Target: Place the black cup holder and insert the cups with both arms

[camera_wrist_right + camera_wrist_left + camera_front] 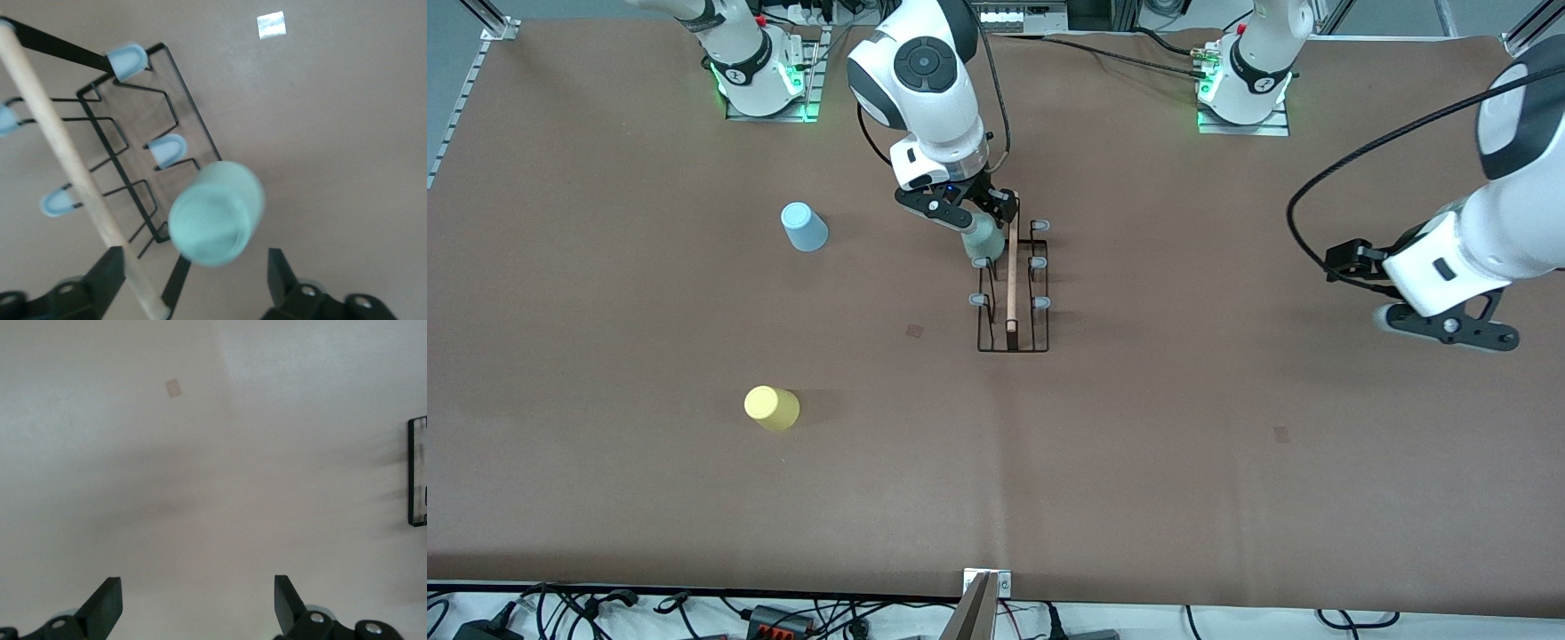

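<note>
Mint-green plastic sits between the open fingers of your right pincer [980, 216]: the right wrist view shows the mint green cup [215, 213] with a gap on both sides, fingers spread and not touching it. The cup appears seated bottom-up on one of the prongs of the black cup holder [1012, 283], on the row toward the right arm's end and at the end of the rack farthest from the front camera, so I judge it just released or about to be.

Your rack already stands on the brown counter [1138, 444] near the middle, its wooden rod [1011, 271] running along the top. Placing it looks done, and one cup of three is on or nearly on.

Two cups are left, both upside down on the counter toward the right arm's end: the light blue cup [805, 227] level with the rack's farther end, and the yellow cup [772, 408] nearer the front camera, well apart from the rack.

Your left pincer [1449, 302] waits over bare counter toward the left arm's end, fingers wide open and holding nothing.

Count: one holder, six grey-tipped prongs, three cups, two arms.
</note>
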Tool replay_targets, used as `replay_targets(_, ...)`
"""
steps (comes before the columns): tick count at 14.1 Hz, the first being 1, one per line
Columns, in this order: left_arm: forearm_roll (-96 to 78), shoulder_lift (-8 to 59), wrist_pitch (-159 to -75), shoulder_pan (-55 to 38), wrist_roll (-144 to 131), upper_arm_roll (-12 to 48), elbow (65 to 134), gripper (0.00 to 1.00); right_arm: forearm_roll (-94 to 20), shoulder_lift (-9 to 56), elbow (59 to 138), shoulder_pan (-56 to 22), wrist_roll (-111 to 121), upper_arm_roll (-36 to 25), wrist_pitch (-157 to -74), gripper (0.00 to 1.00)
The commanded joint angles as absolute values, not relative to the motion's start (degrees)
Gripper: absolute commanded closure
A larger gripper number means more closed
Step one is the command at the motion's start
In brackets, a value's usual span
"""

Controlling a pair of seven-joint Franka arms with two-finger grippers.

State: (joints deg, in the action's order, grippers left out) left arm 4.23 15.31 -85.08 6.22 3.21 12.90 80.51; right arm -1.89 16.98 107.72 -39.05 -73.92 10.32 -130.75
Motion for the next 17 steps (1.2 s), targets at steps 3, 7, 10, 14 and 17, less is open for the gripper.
replay_targets(3,1.14,-3.05,-105.95,0.53,4.75,2.81,103.33,0.00,-0.97,8.80,107.75,-28.33,-59.74,10.63,-119.83,0.00)
replay_targets(7,1.32,-3.34,-101.18,1.32,4.66,3.08,102.57,0.00,-0.97,8.70,108.28,-11.73,-26.52,10.55,-115.66,0.00)
replay_targets(10,1.32,-1.33,-96.34,1.23,4.66,3.43,96.96,0.00,-0.97,13.08,107.93,-3.45,-10.94,10.46,-119.95,0.00)
replay_targets(14,1.32,-1.05,-95.71,1.14,4.66,3.51,96.24,0.00,3.23,20.19,106.97,-1.06,-4.13,10.46,-131.28,0.00)
replay_targets(17,1.32,-0.97,-95.45,1.23,4.66,3.34,95.54,0.00,5.62,25.47,106.08,-0.79,-3.96,10.46,-140.94,0.00)
